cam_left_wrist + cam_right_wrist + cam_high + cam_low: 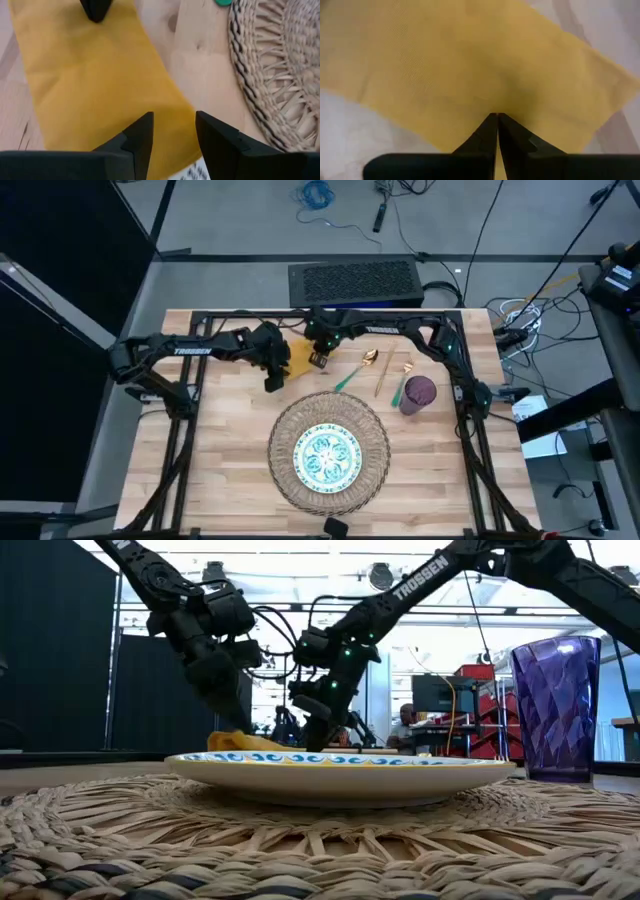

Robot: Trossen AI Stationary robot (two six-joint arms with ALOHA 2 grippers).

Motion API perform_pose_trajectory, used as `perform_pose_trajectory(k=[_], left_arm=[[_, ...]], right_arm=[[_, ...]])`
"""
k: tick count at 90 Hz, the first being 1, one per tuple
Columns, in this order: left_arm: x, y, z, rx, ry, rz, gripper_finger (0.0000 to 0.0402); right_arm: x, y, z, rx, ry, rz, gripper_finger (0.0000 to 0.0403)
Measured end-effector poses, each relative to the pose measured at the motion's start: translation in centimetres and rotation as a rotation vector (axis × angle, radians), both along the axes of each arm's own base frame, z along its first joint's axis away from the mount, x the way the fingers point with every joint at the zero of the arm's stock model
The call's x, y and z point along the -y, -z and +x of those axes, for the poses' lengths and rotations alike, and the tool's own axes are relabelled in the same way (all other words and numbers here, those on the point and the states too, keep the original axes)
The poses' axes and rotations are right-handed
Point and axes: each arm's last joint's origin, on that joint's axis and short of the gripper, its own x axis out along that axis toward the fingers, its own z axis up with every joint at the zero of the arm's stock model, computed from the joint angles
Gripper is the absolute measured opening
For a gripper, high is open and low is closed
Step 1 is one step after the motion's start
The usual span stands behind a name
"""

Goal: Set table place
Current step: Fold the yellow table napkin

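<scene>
The mustard-yellow napkin (pixel 302 357) lies flat on the worktop (pixel 220 440), at about 11 o'clock from the round woven mat (pixel 372 435). Both grippers are over it. The right gripper (pixel 320 360) is over the napkin's right-hand part; in the right wrist view its fingers (pixel 490 132) are clenched together with their tips against the yellow cloth (pixel 470 70), but I cannot tell whether any cloth is pinched between them. The left gripper (pixel 273 382) is at the 7 o'clock corner of the napkin; in the left wrist view its fingers (pixel 142 132) are released, with a gap between them, and the napkin's corner (pixel 90 85) lies just in front of the tips.

I count one mat, one blue-green patterned plate (pixel 327 457) in the middle of the mat, one napkin, and one purple cup (pixel 417 393) at 2 o'clock from the mat. There are three pieces of gold cutlery at 12 to 1 o'clock from the mat: a spoon with a green handle (pixel 357 370), an all-gold piece (pixel 384 374), and a second green-handled piece (pixel 401 384) just beside the cup.

The worktop is of light wood planks in a black frame. In the low view the room behind is bright, with dark curtains (pixel 50 650) at one side, ceiling lamps, and a seated person (pixel 404 728) far off near equipment.
</scene>
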Motion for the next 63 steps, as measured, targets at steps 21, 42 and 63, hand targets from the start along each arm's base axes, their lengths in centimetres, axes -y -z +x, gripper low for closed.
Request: perform_pose_trajectory(k=[21, 42, 63], left_arm=[[-0.2, 0.8, 0.0, -0.047, -0.016, -0.006, 0.0132], [-0.4, 2.1, 0.2, -0.089, -0.017, -0.028, 0.0132], [-0.4, 3.7, 0.3, -0.161, -0.012, -0.062, 0.0132]], right_arm=[[-0.3, -1.3, 0.1, 0.063, 0.001, 0.042, 0.0], [-1.5, -4.3, -0.3, 0.157, -0.094, 0.159, 0.0009], [-2.8, -12.4, -3.0, 0.283, -0.119, 0.068, 0.0027]])
